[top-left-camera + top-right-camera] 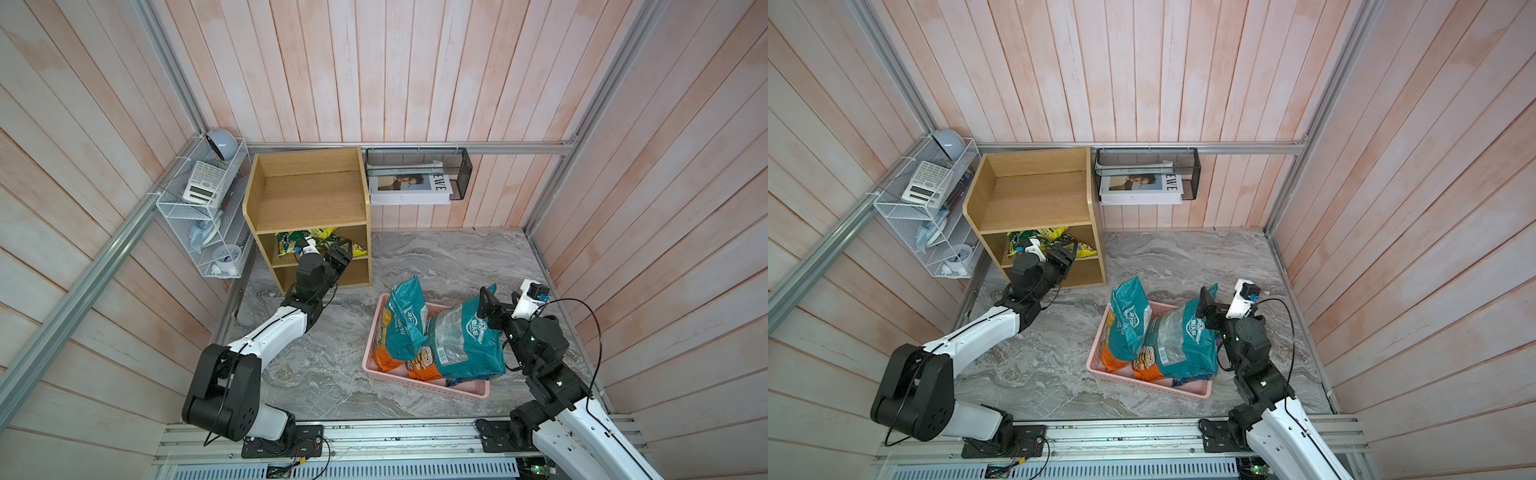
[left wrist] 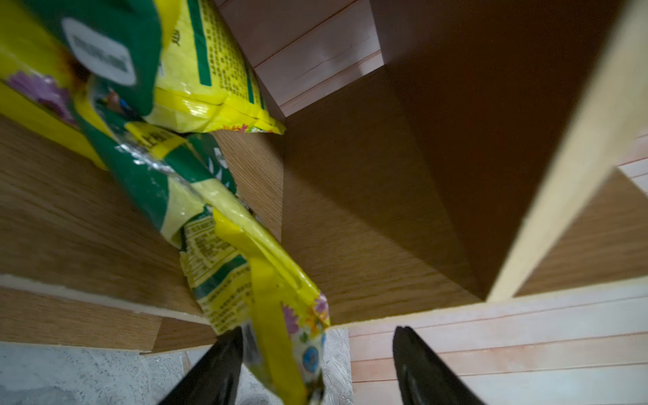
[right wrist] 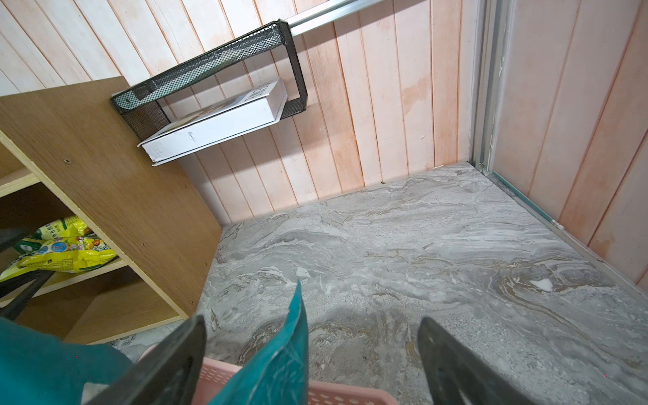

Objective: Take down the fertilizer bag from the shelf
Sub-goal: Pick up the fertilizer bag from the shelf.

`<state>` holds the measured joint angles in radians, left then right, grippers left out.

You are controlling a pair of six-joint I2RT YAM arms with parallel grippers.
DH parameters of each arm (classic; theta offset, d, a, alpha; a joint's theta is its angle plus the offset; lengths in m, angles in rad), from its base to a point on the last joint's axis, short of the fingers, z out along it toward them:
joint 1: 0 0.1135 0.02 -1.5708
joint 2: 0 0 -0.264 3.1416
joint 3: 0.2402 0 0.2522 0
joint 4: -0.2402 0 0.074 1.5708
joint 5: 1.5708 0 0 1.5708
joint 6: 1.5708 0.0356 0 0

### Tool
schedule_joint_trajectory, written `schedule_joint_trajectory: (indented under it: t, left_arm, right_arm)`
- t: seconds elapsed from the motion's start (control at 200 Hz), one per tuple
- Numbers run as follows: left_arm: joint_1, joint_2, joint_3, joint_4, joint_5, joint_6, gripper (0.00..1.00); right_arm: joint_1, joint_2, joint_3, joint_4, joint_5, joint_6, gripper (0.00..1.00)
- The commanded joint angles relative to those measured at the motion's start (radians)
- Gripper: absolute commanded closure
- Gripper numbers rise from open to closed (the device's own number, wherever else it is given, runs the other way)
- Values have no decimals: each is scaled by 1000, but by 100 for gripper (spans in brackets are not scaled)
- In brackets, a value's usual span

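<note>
Left wrist view: left end effector (image 2: 319, 331) straddles the bag's (image 2: 228, 266) corner at the shelf's (image 2: 350, 228) middle tier, jaws apart (right end effector (image 3: 312, 319) wide, idle); next, likely clamp and withdraw.

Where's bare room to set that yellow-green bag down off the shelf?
Free: the marble tabletop between the shelf and the pink basket, and the stretch under the black mesh basket. The shelf's top tier is bare too. Crowded: the pink basket, stuffed with teal bags.
</note>
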<state>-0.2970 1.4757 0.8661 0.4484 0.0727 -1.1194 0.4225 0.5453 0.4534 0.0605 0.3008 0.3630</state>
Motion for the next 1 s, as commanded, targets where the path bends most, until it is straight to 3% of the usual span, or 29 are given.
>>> schedule_joint_trajectory:
  t: [0.0,0.16,0.27,0.57,0.72,0.995]
  left_arm:
    - [10,40,30,-13,2,-27,36]
    - [13,70,38,13,4,-39,83]
    - [12,38,39,-16,-28,-13,100]
    - [-37,-201,33,-239,-186,135,100]
    - [-186,-355,75,-435,-375,282,100]
    - [-491,-601,76,-632,-711,404,100]
  right_arm:
    - [-5,6,4,10,4,-5,2]
    - [-5,14,4,10,10,-6,2]
    - [-6,19,5,12,10,-5,2]
    - [-7,34,1,23,8,-4,2]
    - [-8,54,8,30,11,-5,2]
    - [-9,-6,52,-77,-19,38,2]
